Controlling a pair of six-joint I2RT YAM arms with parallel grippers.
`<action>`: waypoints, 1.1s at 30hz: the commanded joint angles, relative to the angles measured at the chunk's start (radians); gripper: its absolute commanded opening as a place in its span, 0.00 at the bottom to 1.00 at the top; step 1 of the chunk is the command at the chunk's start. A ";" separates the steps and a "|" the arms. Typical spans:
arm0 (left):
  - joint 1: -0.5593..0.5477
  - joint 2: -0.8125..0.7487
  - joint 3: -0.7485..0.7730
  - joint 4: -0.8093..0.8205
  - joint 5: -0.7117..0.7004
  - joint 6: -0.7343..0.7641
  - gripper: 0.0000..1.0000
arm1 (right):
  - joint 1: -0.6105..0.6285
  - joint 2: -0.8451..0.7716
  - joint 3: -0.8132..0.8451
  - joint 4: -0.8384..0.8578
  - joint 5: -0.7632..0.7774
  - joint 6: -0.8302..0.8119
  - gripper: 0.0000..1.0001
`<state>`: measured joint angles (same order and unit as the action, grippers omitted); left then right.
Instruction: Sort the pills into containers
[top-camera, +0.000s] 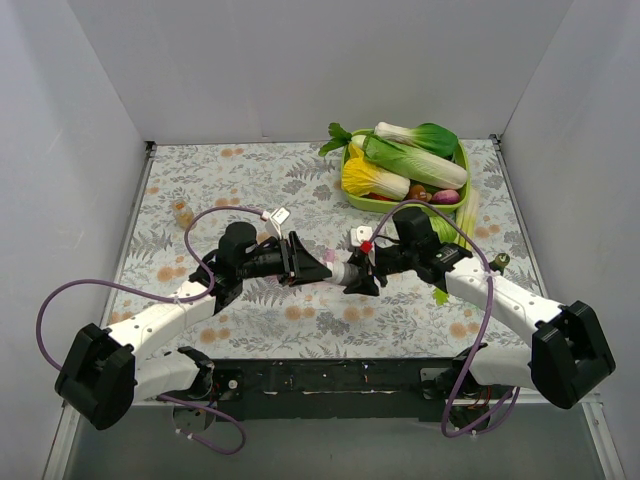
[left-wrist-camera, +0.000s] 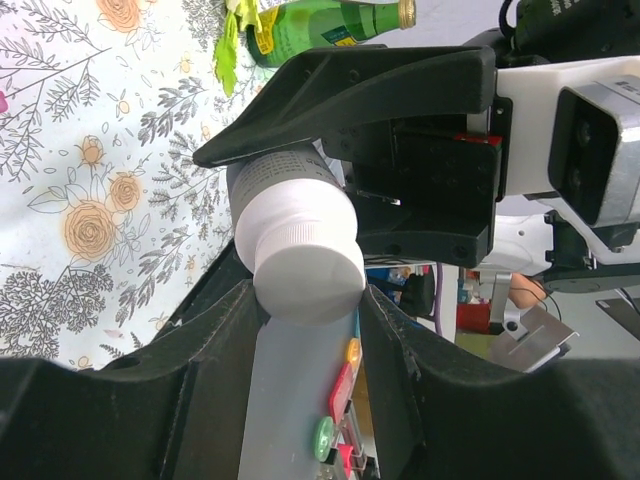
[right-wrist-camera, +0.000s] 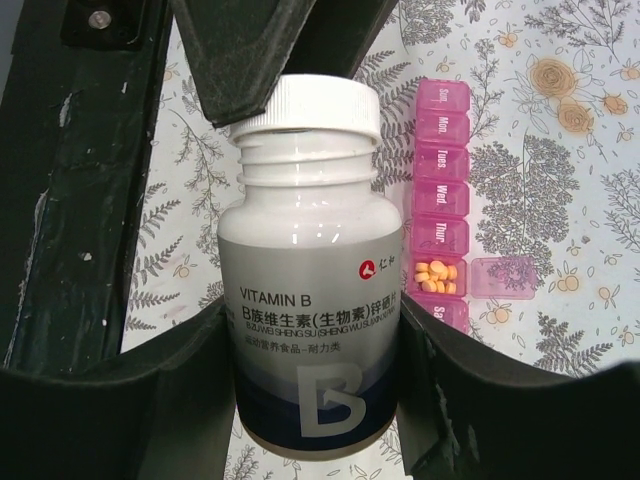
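A white and grey vitamin B bottle (right-wrist-camera: 315, 300) is held in the air between both grippers at the table's middle (top-camera: 342, 268). My right gripper (right-wrist-camera: 315, 335) is shut on the bottle's body. My left gripper (left-wrist-camera: 308, 295) is shut on its white cap (left-wrist-camera: 305, 260), which sits raised with the neck threads (right-wrist-camera: 308, 165) showing. The pink pill organizer (right-wrist-camera: 441, 190) lies on the table below, right of the bottle in the right wrist view. One of its compartments is open and holds several orange pills (right-wrist-camera: 436, 277); the others are shut. In the top view the organizer is mostly hidden under the grippers.
A green tray (top-camera: 362, 203) of toy vegetables stands at the back right. A small item (top-camera: 182, 212) lies at the far left. A green bottle (left-wrist-camera: 320, 25) lies on the floral cloth by the right arm. Grey walls close three sides.
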<state>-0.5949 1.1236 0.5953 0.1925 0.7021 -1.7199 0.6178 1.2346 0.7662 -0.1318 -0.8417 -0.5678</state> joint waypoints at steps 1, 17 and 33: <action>-0.020 -0.010 0.043 -0.017 -0.018 -0.004 0.11 | 0.020 0.012 0.061 0.001 0.061 0.009 0.02; -0.032 0.050 0.219 -0.376 -0.113 0.163 0.08 | 0.049 -0.017 0.094 -0.066 0.147 -0.026 0.01; -0.034 0.038 0.189 -0.274 -0.050 0.105 0.08 | 0.049 -0.007 0.113 -0.075 0.046 0.006 0.01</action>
<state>-0.6239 1.1809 0.8043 -0.1638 0.6140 -1.5898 0.6594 1.2434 0.8253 -0.2390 -0.7143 -0.5762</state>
